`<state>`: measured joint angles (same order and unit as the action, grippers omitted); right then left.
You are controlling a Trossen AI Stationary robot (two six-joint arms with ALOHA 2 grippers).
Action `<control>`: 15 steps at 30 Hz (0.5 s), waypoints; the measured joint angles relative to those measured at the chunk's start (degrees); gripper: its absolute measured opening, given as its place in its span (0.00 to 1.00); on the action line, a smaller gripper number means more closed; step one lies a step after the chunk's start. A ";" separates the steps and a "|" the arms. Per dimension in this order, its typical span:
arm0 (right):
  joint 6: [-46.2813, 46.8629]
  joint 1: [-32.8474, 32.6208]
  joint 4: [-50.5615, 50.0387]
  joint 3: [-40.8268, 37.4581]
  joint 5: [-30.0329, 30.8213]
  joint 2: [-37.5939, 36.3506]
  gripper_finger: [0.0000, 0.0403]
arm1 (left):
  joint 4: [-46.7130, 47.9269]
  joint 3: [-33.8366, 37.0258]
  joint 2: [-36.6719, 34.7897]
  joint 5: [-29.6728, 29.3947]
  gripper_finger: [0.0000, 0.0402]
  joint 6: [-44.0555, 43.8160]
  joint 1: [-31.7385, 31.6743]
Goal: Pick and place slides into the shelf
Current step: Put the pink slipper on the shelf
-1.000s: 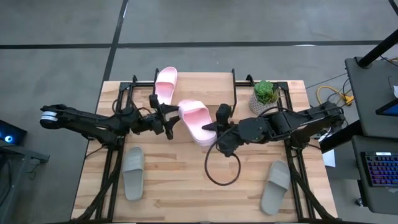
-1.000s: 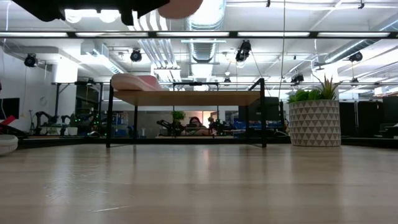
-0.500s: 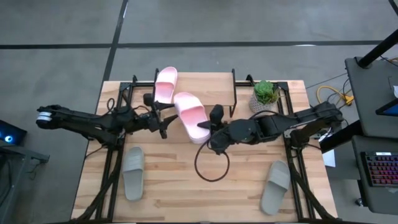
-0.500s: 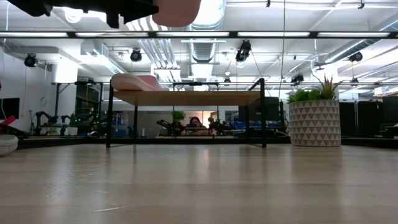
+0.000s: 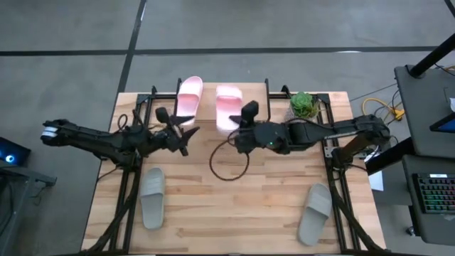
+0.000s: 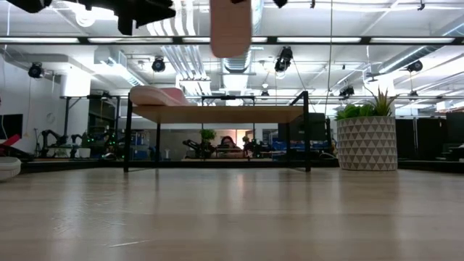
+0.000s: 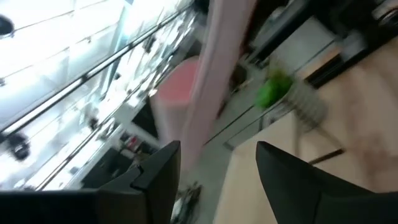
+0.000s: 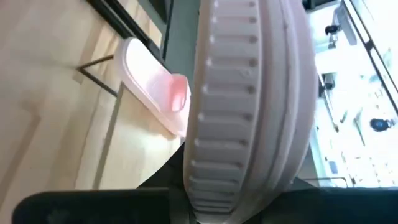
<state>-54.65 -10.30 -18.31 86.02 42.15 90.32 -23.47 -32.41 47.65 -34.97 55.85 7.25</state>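
From above, we see our right gripper (image 5: 240, 132) pinching a pink slide (image 5: 227, 107) held over the shelf (image 5: 264, 92), just right of the other pink slide (image 5: 188, 97) lying on the plank's left end. Our left gripper (image 5: 178, 134) hangs spread and empty, near the shelf's near edge. Two grey slides (image 5: 151, 198) (image 5: 315, 211) lie near the table's front corners, with open board between.

Low view: the held slide (image 6: 230, 27) hangs clear above the plank.

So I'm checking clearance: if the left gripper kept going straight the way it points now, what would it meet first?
Probably the pink slide held up by the right gripper. The left gripper, fingers open and empty, points toward it, and its wrist view shows the slide crossing just ahead. Depth is unclear.
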 joint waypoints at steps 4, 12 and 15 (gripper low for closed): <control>0.68 0.41 0.81 -0.58 -2.76 -0.17 0.15 | -0.40 0.01 -1.06 3.54 0.48 0.10 0.50; 0.18 3.21 5.73 -4.09 -2.78 -0.11 0.15 | -0.16 -2.27 3.63 6.00 0.48 0.08 1.56; -0.36 4.57 7.84 -5.79 -3.55 -0.11 0.15 | 0.17 -3.82 6.21 5.17 0.48 0.15 2.23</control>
<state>-55.01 -5.73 -10.46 80.23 38.60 90.21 -23.30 -36.24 53.86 -29.80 56.00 9.48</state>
